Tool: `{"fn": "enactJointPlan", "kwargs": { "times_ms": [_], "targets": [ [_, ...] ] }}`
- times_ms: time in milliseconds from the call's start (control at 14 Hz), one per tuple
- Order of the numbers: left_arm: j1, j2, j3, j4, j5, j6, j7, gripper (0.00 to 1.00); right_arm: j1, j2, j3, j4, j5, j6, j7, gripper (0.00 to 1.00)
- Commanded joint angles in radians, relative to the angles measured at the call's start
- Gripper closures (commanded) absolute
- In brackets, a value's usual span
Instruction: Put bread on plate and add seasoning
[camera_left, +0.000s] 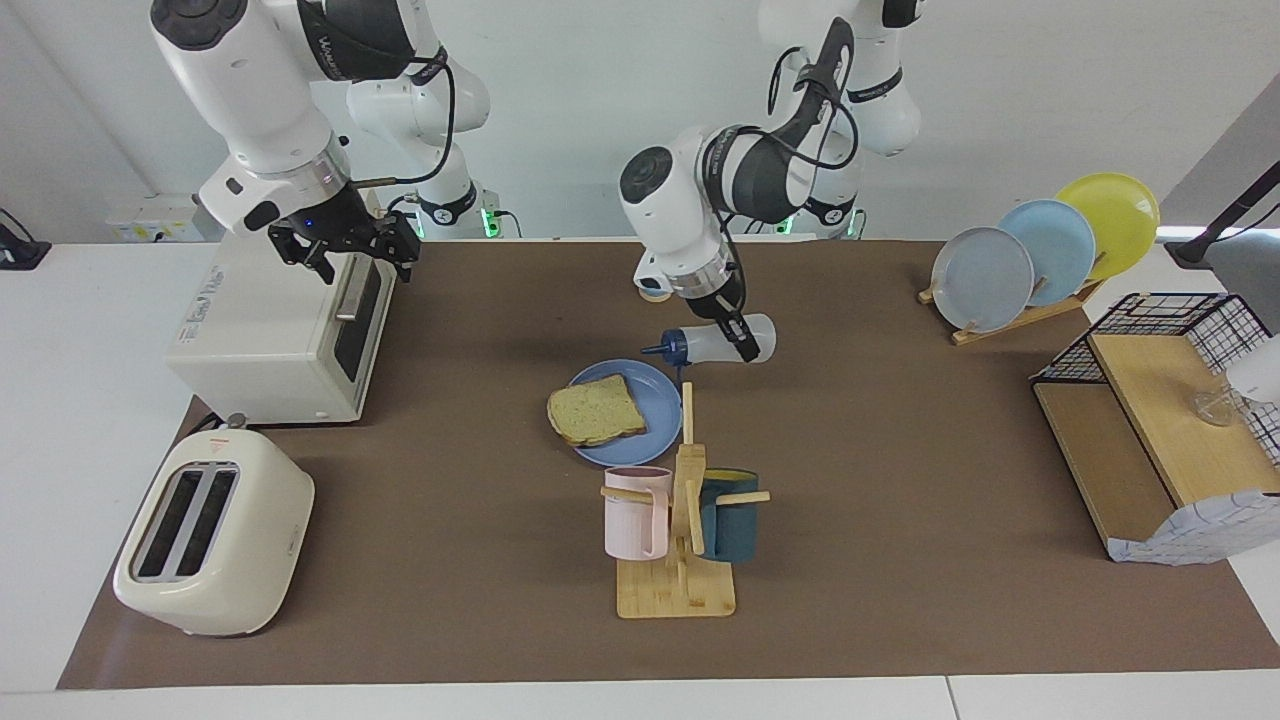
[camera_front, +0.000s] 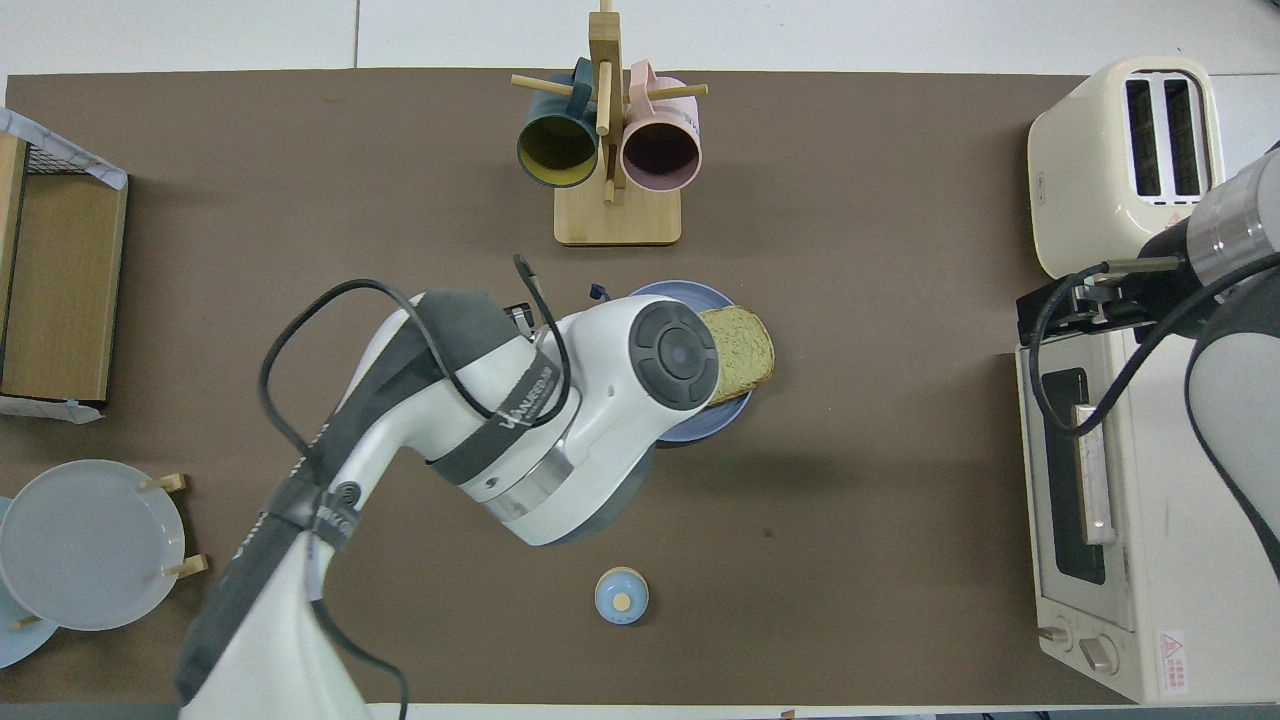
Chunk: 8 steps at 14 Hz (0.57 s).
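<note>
Presently, the bread (camera_left: 596, 410) is found lying on the plate (camera_left: 655, 385), which rests near the middle of the table just nearer the robots than the mug rack (camera_left: 680, 540); the seasoning step is judged to be in hand. The seasoning (camera_left: 715, 345) is held on its side in the left gripper (camera_left: 741, 347), whose fingers are clamped shut around the bottle's body, with the dark nozzle pointed toward the plate and raised above its rim. For a sound result, the nozzle should be brought fully over the bread and tipped downward before any squeeze, so that nothing falls on the mat. The left arm is bent sharply down from its base, wrist turned sideways. The right gripper (camera_left: 345, 250) is held over the oven (camera_left: 270, 320), fingers spread wide and empty, waiting.
</note>
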<state>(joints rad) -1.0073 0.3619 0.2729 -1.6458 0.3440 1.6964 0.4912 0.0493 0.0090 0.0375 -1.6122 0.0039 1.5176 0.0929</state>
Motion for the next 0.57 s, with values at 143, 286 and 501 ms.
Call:
{"fn": "enactJointPlan", "kwargs": {
  "times_ms": [143, 286, 501],
  "targets": [
    [-0.066, 0.163, 0.019, 0.152, 0.185, -0.127, -0.011, 1.00, -0.016, -0.001, -0.016, -0.012, -0.024, 0.036, -0.022, 0.00],
    [-0.085, 0.173, 0.020, 0.159, 0.207, -0.145, -0.011, 1.00, -0.022, -0.001, -0.016, -0.009, -0.024, 0.041, -0.024, 0.00],
    [-0.079, 0.441, 0.025, 0.475, 0.240, -0.352, -0.008, 1.00, -0.022, -0.001, -0.019, -0.009, -0.024, 0.026, -0.025, 0.00]
  ]
}}
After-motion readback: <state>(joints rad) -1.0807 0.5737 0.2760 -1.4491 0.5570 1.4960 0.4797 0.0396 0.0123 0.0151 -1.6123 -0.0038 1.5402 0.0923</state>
